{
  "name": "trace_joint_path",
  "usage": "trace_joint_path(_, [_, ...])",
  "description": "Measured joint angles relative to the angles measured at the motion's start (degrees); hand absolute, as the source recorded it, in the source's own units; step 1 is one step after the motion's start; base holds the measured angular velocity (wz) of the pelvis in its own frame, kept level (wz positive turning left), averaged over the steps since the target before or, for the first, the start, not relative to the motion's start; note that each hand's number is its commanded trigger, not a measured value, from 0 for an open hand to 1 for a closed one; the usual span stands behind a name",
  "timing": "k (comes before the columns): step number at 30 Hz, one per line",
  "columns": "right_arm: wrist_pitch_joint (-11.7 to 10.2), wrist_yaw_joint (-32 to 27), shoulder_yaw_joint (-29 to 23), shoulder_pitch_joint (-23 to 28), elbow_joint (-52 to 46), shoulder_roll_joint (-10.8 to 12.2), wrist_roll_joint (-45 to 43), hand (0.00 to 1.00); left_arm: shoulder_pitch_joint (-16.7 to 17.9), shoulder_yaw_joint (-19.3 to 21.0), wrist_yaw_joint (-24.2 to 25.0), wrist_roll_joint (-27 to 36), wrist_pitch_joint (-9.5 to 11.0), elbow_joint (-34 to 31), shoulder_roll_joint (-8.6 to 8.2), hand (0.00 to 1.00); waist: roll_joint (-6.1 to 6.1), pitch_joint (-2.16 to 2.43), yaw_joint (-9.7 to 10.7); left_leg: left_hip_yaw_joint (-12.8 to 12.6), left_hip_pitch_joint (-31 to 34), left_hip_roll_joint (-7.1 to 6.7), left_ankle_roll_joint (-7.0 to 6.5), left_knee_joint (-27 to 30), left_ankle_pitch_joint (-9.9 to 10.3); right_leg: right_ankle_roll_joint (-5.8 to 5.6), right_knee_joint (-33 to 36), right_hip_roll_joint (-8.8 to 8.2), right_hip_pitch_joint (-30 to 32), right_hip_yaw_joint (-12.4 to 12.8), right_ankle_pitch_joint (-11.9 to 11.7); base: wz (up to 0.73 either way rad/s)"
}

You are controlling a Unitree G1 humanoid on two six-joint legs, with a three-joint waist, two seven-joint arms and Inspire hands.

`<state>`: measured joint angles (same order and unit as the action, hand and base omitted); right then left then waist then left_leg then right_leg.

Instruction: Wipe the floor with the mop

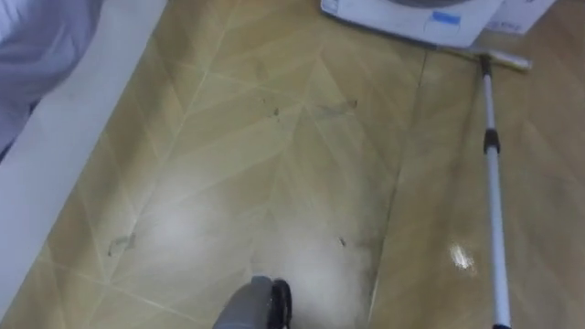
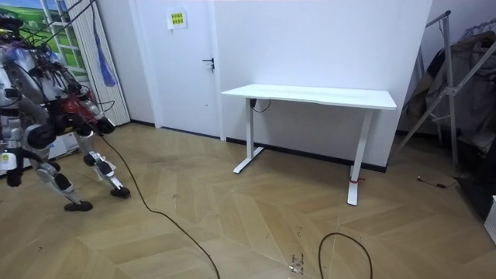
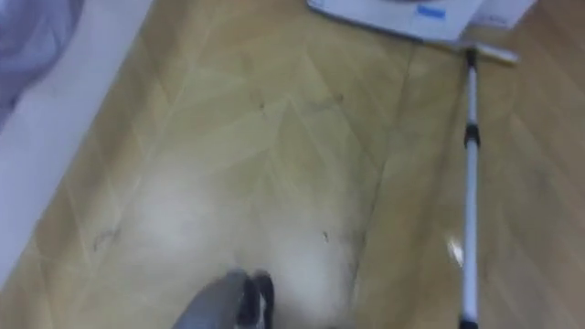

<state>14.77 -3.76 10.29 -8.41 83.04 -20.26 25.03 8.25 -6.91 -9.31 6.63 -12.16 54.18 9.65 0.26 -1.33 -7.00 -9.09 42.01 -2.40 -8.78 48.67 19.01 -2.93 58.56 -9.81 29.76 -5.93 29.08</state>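
Mop (image 1: 492,174) lies with its head just beside the white base (image 1: 411,14), pole trailing away from it; hands (image 2: 12,174) unreadable, so seemingly pickup stage, next needing a firm pole grip.

A pale wood herringbone floor (image 2: 232,225) runs to white walls (image 2: 325,39) at the far side. A white door (image 2: 182,70) with a dark handle and a yellow sign (image 2: 177,18) stands far left, and a white desk (image 2: 310,96) right of it against the wall. A metal rack (image 2: 446,85) leans far right. Soft light glares off the near floor.
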Motion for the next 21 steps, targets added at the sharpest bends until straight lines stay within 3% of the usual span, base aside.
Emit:
trace_joint_path(2, [-0.69,-1.15,-0.28,2.76,0.01,0.56,-0.41,1.00,-0.60,0.62,-0.31,-0.24,1.08,0.01,-0.11,0.00,1.33,0.58,0.91,0.28,-4.00,-1.42,-1.05,-1.43,1.59,-0.53,4.51,-0.40,0.17,2.17,-4.22,0.12])
trace_joint_path(4, [-0.76,-2.25,-0.31,3.30,0.00,1.45,-0.74,1.00,-0.82,1.62,-0.69,-0.37,1.23,-0.03,-0.34,0.00,1.67,0.63,1.41,0.27,-7.65,-1.50,-1.10,-4.76,1.50,-0.61,1.92,0.15,0.41,3.11,-4.30,-0.09])
trace_joint_path(7, [-0.78,-2.71,-0.26,4.34,-0.47,3.70,-1.25,1.00,-0.95,2.02,-1.67,-0.53,0.99,1.58,-0.36,0.00,1.16,0.55,2.61,0.52,-15.38,-1.42,-0.23,-12.55,-0.12,-0.09,-14.17,1.18,-1.88,1.97,-6.27,-0.10])
trace_joint_path(8, [-0.77,-2.68,-0.37,5.08,-0.48,4.38,-2.29,1.00,-0.97,2.45,-1.80,-0.49,0.95,2.23,-0.48,0.00,0.68,0.43,2.69,0.58,-18.61,-1.44,0.32,-15.62,-0.70,0.15,-21.79,1.79,-3.93,1.10,-11.81,0.00])
trace_joint_path(10, [-0.62,-2.26,-0.44,6.54,-0.48,4.77,-3.77,1.00,-0.71,2.82,-1.90,-0.47,0.94,3.81,-1.08,0.00,0.15,0.55,3.04,1.72,-23.42,-0.81,1.54,-20.74,-1.89,0.57,-28.23,3.77,-9.19,0.01,-14.14,-0.08])
trace_joint_path(11, [-0.29,-1.65,-0.45,6.95,-0.48,5.04,-5.15,1.00,-0.62,3.31,-1.86,-0.55,0.87,4.91,-1.12,0.00,0.09,0.82,3.06,1.77,-26.27,-0.22,2.26,-24.07,-2.76,1.08,-32.33,4.89,-12.41,-0.15,-15.53,-0.23])
trace_joint_path(15, [0.59,-0.32,-0.36,10.32,-2.21,5.67,-7.64,1.00,0.56,5.31,-2.45,-0.57,0.23,5.74,-1.13,0.00,-1.41,1.04,3.56,2.18,-34.49,0.84,3.74,-31.53,-4.28,2.11,-40.82,6.69,-21.29,-1.93,-17.35,0.00])
trace_joint_path(21, [2.15,1.06,-1.73,12.95,-2.42,7.01,-12.70,1.00,1.00,7.73,-2.57,-2.61,-0.59,7.69,-1.74,0.00,-2.46,0.67,3.84,3.38,-42.54,1.56,4.93,-35.35,-4.55,2.73,-47.26,8.40,-30.07,-2.11,-17.91,-0.04])
